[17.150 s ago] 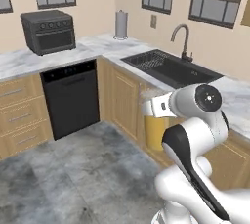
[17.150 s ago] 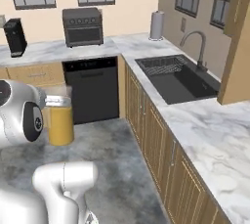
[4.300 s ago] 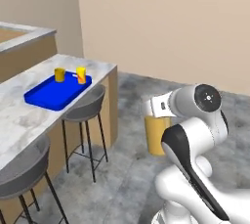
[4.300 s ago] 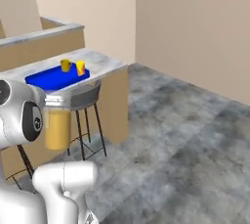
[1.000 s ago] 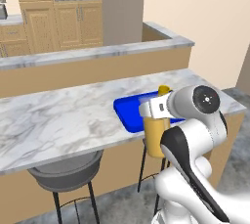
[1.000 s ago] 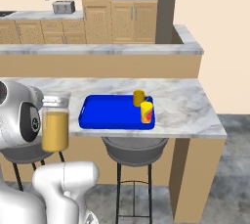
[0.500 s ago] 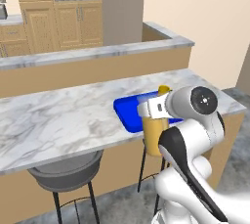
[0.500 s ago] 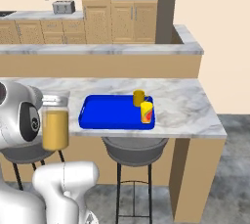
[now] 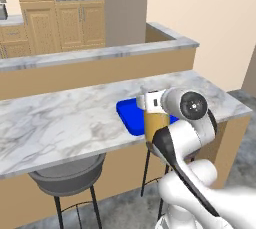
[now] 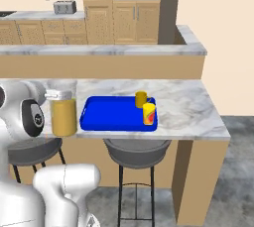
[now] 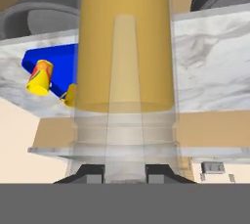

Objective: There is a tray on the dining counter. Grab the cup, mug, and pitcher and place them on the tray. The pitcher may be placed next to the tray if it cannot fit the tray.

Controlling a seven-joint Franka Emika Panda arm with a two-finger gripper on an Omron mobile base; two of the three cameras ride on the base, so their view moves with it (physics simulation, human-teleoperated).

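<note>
In the right base view, the pitcher (image 10: 63, 113) is held at the left, in front of the near edge of the dining counter (image 10: 186, 106), clamped in the gripper (image 10: 53, 95), which is closed on its clear upper part; the orange juice fills its lower part. To its right the tray (image 10: 110, 113) is seen lying on the counter. At the right end of the tray, the mug (image 10: 141, 99) is set on the far side and the cup (image 10: 149, 113) just nearer, both upright. Two grey stools (image 10: 136, 152) are tucked under the counter.

In the left base view, the pitcher (image 9: 156, 122) is seen in front of the tray (image 9: 131, 115), partly hidden by the arm.

In the hand view, the pitcher (image 11: 126, 61) is gripped between the dark fingertips (image 11: 90, 172), with the cup (image 11: 40, 77) and tray (image 11: 57, 65) at the left.
</note>
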